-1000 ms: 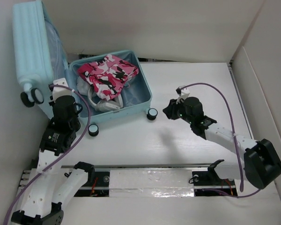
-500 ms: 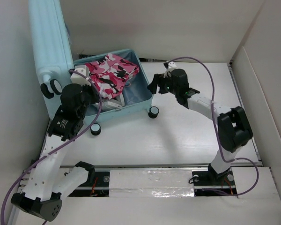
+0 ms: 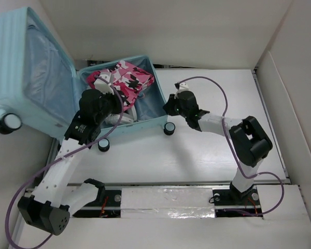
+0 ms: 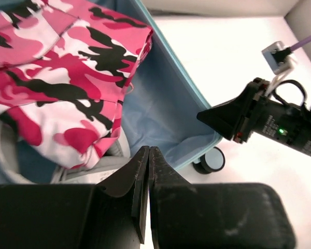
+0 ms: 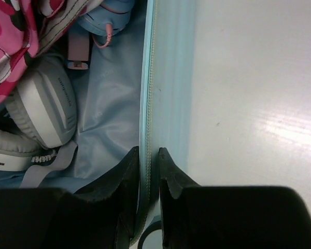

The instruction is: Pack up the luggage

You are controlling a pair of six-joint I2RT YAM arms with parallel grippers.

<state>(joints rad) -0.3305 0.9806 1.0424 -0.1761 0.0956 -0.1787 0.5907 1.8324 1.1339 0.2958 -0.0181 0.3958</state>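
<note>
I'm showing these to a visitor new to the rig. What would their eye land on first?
The pale aqua luggage lies open at the far left of the table, its lid raised on the left. A pink camouflage garment fills its base, with grey-white headphones tucked partly beneath it. The right gripper has its fingers closed on the right rim, while the left gripper hangs shut over the base.

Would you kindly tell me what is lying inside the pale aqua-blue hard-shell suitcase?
In the pale aqua-blue hard-shell suitcase lies a folded pink camouflage garment partly over grey-white padded headphones on grey-blue fabric lining. Whatever else sits beneath the garment is covered.
</note>
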